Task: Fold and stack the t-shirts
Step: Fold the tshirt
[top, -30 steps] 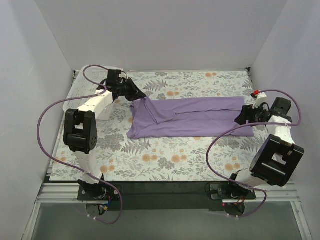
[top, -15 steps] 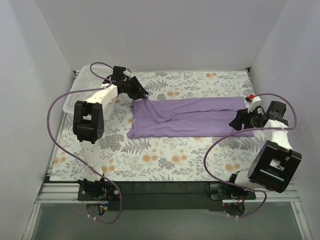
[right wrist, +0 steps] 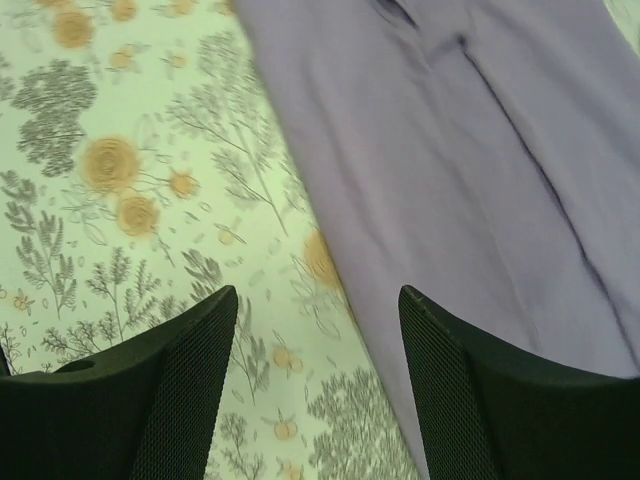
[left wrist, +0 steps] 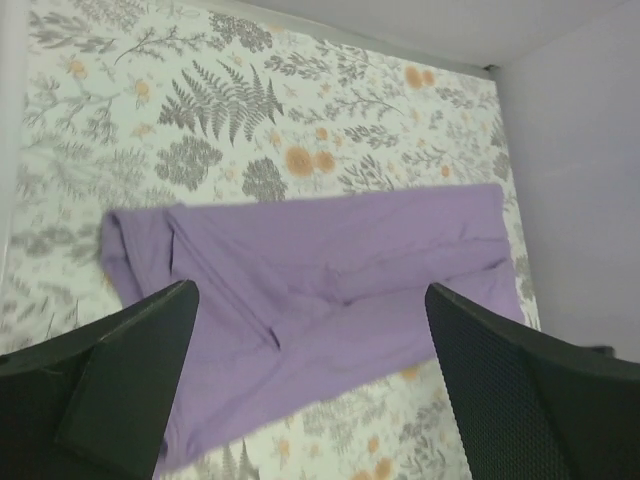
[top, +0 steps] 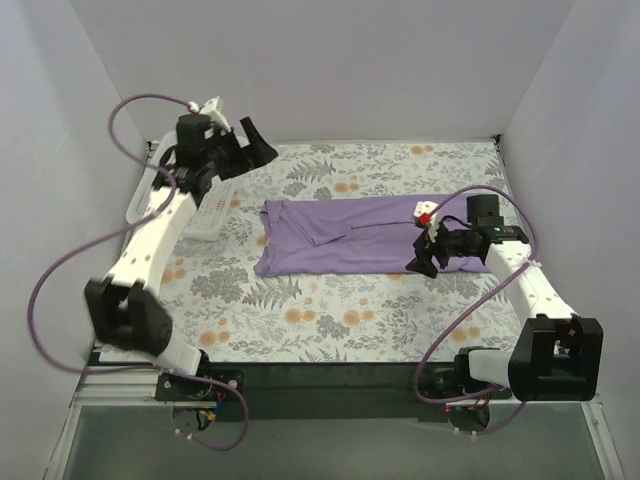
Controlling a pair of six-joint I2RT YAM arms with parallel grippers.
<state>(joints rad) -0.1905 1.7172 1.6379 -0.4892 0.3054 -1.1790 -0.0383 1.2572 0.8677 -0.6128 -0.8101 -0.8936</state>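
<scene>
Left gripper (top: 258, 148) lets go and swings up and away, jaws wide and empty, as the right gripper (top: 420, 260) comes in open over the t-shirt (top: 360, 235), a long folded band lying free mid-way across the table (top: 330, 320), awaiting its next fold.

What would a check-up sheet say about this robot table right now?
Surface: flowery tablecloth, flat.
Job's things: one purple t-shirt, folded into a long strip, lying mid-table; no stack made yet.
Clutter: white basket at the far left, partly under the left arm.
Jaws: left arm raised near the basket, jaws open and empty; right arm over the shirt's right part, jaws open and empty.
Cables: purple cables loop off both arms, clear of the shirt.
Surroundings: plain white walls on three sides.
</scene>
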